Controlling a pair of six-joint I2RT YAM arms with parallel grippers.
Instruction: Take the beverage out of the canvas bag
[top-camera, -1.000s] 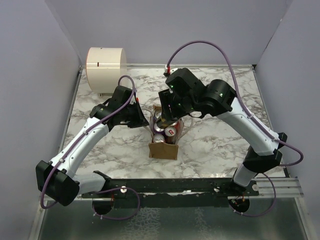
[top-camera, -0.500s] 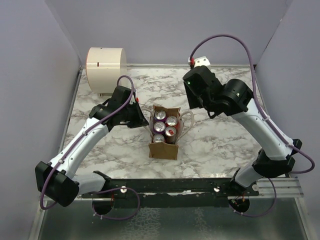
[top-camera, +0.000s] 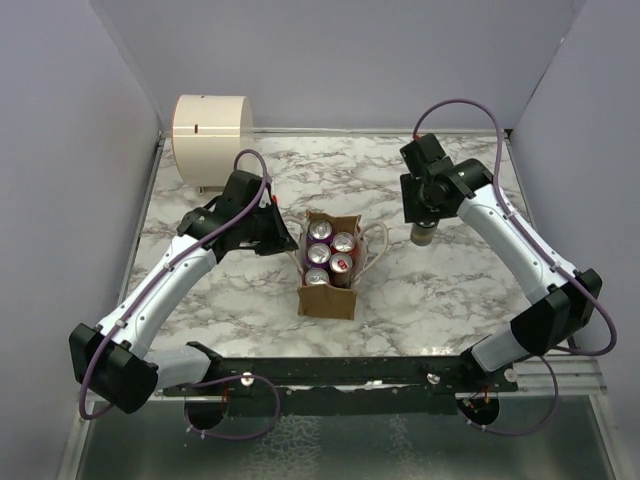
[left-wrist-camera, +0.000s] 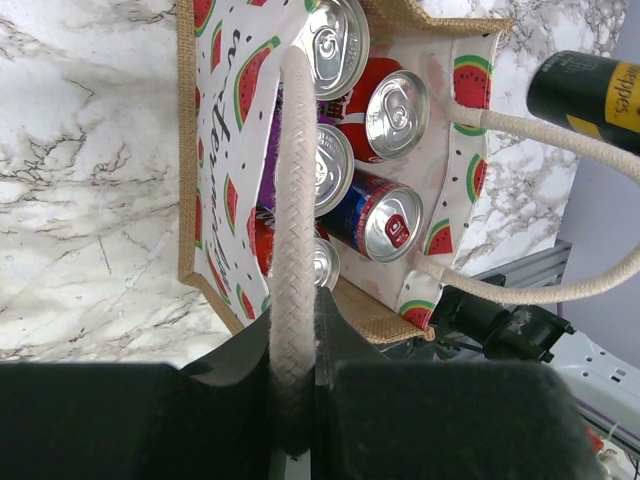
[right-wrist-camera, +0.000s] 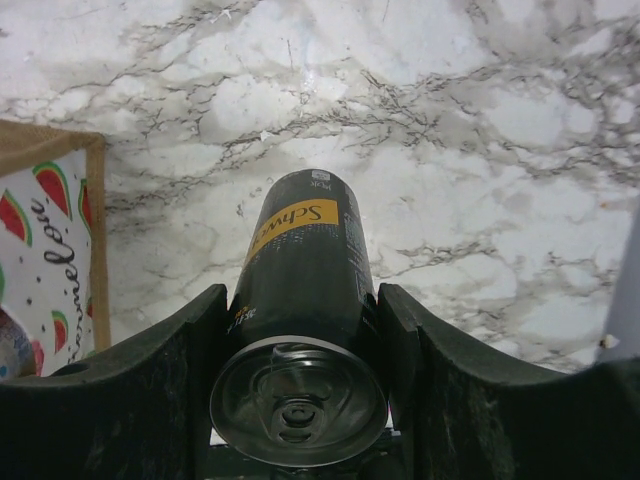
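Right pincer (right-wrist-camera: 300, 300) around dark can (right-wrist-camera: 300, 250)

I have the left arm (top-camera: 165, 285) stretched from its near-left base toward the far middle, wrist turned right. Its left gripper (left-wrist-camera: 295, 340) is pinched tight on a bag handle (left-wrist-camera: 295, 180). The right arm (top-camera: 515, 240) folds out at the right edge, forearm running far and left, wrist bent downward. The right gripper (right-wrist-camera: 300, 310) points down, fingers (right-wrist-camera: 160, 380) clamped either side of a dark can (right-wrist-camera: 300, 250).
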